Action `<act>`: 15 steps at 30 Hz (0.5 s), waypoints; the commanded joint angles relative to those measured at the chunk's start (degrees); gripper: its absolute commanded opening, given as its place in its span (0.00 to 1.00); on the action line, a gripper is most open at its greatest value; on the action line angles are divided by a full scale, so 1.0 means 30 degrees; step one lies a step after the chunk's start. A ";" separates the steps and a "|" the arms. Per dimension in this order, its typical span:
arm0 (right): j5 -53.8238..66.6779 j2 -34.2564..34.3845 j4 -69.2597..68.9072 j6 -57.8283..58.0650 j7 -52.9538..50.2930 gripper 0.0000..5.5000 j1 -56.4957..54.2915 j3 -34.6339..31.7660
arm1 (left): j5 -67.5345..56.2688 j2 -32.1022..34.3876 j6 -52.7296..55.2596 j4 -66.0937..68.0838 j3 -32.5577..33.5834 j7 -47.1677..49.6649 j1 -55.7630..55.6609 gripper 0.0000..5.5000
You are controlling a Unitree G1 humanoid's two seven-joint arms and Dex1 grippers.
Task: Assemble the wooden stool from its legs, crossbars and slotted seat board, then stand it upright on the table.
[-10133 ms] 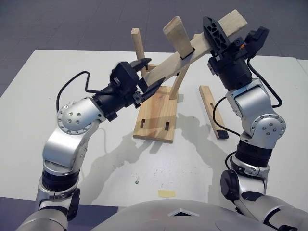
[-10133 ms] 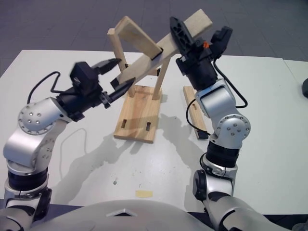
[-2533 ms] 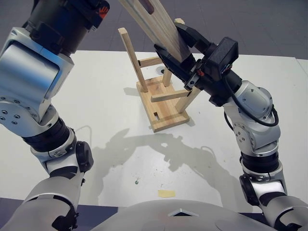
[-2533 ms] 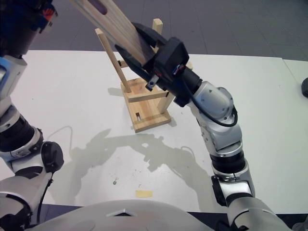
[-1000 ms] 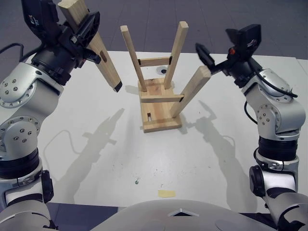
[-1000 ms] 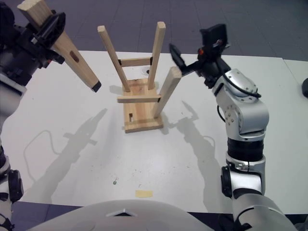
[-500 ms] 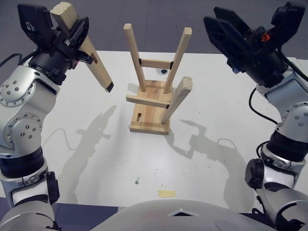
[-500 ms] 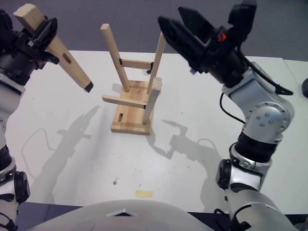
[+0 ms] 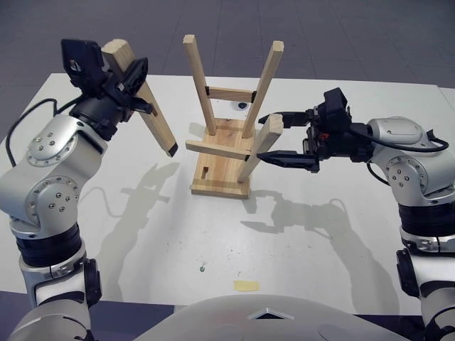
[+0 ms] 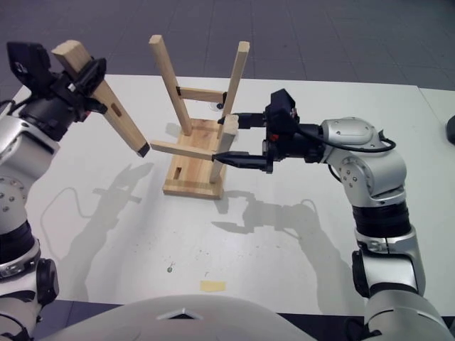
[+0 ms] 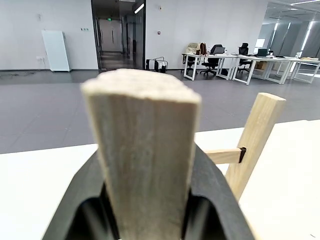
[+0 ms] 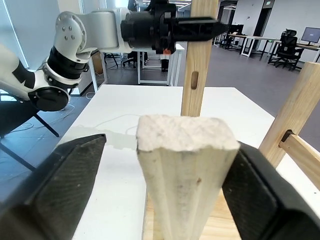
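Pale wood stands half-built at the centre of the frame, the slotted seat board point(image 9: 226, 186) lying flat on the white table point(image 9: 341, 213). The right gripper point(image 9: 260, 136), raised at upper right half a second ago, has dropped to bracket the top of the tilted leg point(image 9: 250, 162), its fingers spread either side and starting to close. At upper left the left gripper point(image 9: 131, 89) clamps the fourth leg point(image 9: 158, 126) in mid-air, likely waiting for the tilted one to be steadied.

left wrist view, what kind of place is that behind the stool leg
Probably an open-plan office or lab: rows of white desks with office chairs behind, a monitor on another desk, and wide grey floor around the white table.
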 commanded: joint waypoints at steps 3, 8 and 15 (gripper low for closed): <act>0.0167 0.0492 -0.1663 0.0105 -0.1339 0.48 0.1751 -0.0400 | -0.1157 -0.1968 -0.0037 -0.1298 0.0522 0.0255 0.0733 0.19; 0.0317 0.1057 -0.2865 0.0103 -0.2796 0.39 0.3298 -0.0720 | -0.1309 -0.2801 0.0030 -0.1258 0.1371 0.1073 0.1420 0.19; 0.0489 0.1314 -0.3411 0.0190 -0.3834 0.39 0.4001 -0.0858 | -0.1789 -0.4263 -0.0430 -0.0730 0.2226 0.1771 0.2134 0.19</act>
